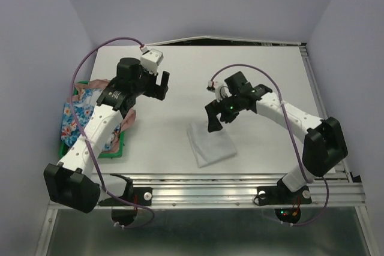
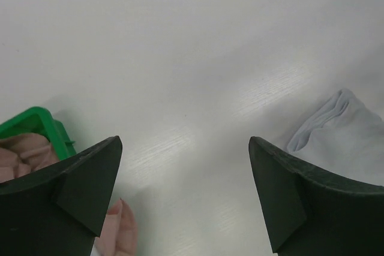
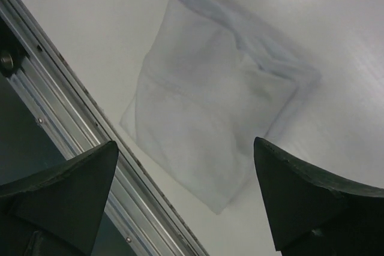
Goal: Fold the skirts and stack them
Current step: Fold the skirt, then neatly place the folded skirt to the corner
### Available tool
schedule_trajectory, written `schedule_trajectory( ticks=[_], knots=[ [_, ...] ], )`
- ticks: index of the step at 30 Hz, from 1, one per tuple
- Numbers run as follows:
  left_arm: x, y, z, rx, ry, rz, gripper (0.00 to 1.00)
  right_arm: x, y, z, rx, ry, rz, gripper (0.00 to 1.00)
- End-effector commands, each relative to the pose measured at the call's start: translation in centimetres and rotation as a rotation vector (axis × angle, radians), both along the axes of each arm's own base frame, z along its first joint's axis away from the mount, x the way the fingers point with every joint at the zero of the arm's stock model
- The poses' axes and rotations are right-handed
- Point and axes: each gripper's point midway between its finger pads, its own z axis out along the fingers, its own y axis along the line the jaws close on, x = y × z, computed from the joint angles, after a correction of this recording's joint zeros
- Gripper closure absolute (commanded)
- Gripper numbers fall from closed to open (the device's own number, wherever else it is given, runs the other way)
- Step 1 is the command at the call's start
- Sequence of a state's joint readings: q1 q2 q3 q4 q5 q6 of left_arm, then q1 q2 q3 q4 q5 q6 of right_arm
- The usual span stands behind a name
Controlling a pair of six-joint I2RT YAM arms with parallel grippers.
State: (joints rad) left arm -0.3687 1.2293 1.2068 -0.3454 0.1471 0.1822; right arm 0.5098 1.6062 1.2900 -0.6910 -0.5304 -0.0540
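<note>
**Skirts: white one folded on the desk, two at the tray, both hands wide and empty**

The desk (image 1: 270, 70) fills most of my overhead view, both arms reaching over it from the near edge. At its left edge sits the green tray (image 1: 114, 151), largely hidden under my left arm.

The blue flowered skirt (image 1: 75, 118) is heaped in the tray, unfolded, and spills over its left side. The white skirt (image 1: 210, 144) lies flat on the desk near the front rail, right of centre. It is folded into a rough rectangle and sits askew to the desk edge. The pink skirt (image 1: 127, 122) is bunched at the tray too. One part shows inside the green rim, and another hangs over the right side onto the desk beside my left arm.

My left hand (image 1: 158, 91) hangs over bare desk between the tray and the white skirt, fingers spread wide with nothing between them. My right hand (image 1: 221, 121) is above the far edge of the white skirt, also spread wide. From its wrist camera the folded cloth lies free below, not gripped.
</note>
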Motion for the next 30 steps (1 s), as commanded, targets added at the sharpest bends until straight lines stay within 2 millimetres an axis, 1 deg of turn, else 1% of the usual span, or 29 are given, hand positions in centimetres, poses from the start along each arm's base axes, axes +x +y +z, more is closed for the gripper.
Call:
schedule_trajectory(
  ticks=[1,2,3,5,6,7,8,11,12,13,14,17,18,21,25,26,28,29,30],
  knots=[
    [-0.1,0.2,0.0,-0.171,0.044,0.027,0.01,-3.8,1.6,-2.9,-0.084,-0.039,0.054,0.02],
    [-0.1,0.5,0.0,-0.172,0.040,0.036,0.01,-3.9,2.0,-3.1,-0.090,-0.056,0.057,0.03],
    [0.0,0.7,0.2,-0.171,0.026,0.046,0.01,-4.6,2.0,-3.9,-0.102,-0.047,0.062,0.04],
    [-0.1,0.9,-0.4,-0.168,0.033,0.051,0.01,-5.3,2.6,-4.7,-0.117,-0.050,0.084,0.05],
    [-0.2,0.9,-0.8,-0.163,0.040,0.054,0.01,-4.9,2.6,-5.1,-0.126,-0.061,0.075,0.05],
    [-0.2,1.1,-1.0,-0.156,0.043,0.062,0.01,-5.1,2.7,-5.7,-0.144,-0.062,0.080,0.05],
    [-0.2,1.2,-1.4,-0.151,0.053,0.065,0.02,-4.9,2.7,-6.8,-0.177,-0.047,0.041,0.05],
    [-0.2,1.3,-1.7,-0.143,0.062,0.072,0.01,-4.1,2.0,-8.8,-0.247,-0.044,0.003,0.05],
    [-0.2,1.3,-1.8,-0.141,0.063,0.070,0.02,-3.5,1.5,-9.9,-0.295,-0.045,-0.014,0.05],
    [-0.3,1.3,-2.0,-0.139,0.065,0.064,0.02,-3.5,1.5,-10.4,-0.317,-0.051,-0.013,0.05],
    [-0.2,1.3,-2.1,-0.135,0.067,0.065,0.02,-2.8,1.3,-11.2,-0.354,-0.056,-0.029,0.06],
    [0.0,1.4,-2.4,-0.123,0.072,0.063,0.02,-2.3,1.0,-12.3,-0.400,-0.046,-0.047,0.07],
    [0.0,1.3,-2.6,-0.119,0.078,0.059,0.02,-2.2,0.6,-13.2,-0.429,-0.042,-0.053,0.07],
    [0.4,1.3,-2.1,-0.118,0.065,0.061,0.02,-2.2,-0.5,-14.5,-0.490,-0.042,-0.068,0.07],
    [0.5,1.2,-1.9,-0.118,0.057,0.059,0.02,-1.7,-2.0,-15.6,-0.521,-0.021,-0.097,0.07],
    [0.5,1.3,-2.0,-0.118,0.058,0.061,0.02,-1.1,-2.9,-15.8,-0.531,-0.017,-0.108,0.07],
    [0.4,1.2,-2.0,-0.121,0.054,0.058,0.02,-0.6,-3.9,-16.1,-0.541,-0.010,-0.121,0.07],
    [0.4,1.2,-2.1,-0.121,0.054,0.058,0.02,0.4,-5.1,-16.1,-0.546,-0.018,-0.129,0.07],
    [0.4,1.3,-2.2,-0.122,0.053,0.058,0.01,0.9,-5.8,-16.0,-0.546,-0.017,-0.147,0.07]
  ],
)
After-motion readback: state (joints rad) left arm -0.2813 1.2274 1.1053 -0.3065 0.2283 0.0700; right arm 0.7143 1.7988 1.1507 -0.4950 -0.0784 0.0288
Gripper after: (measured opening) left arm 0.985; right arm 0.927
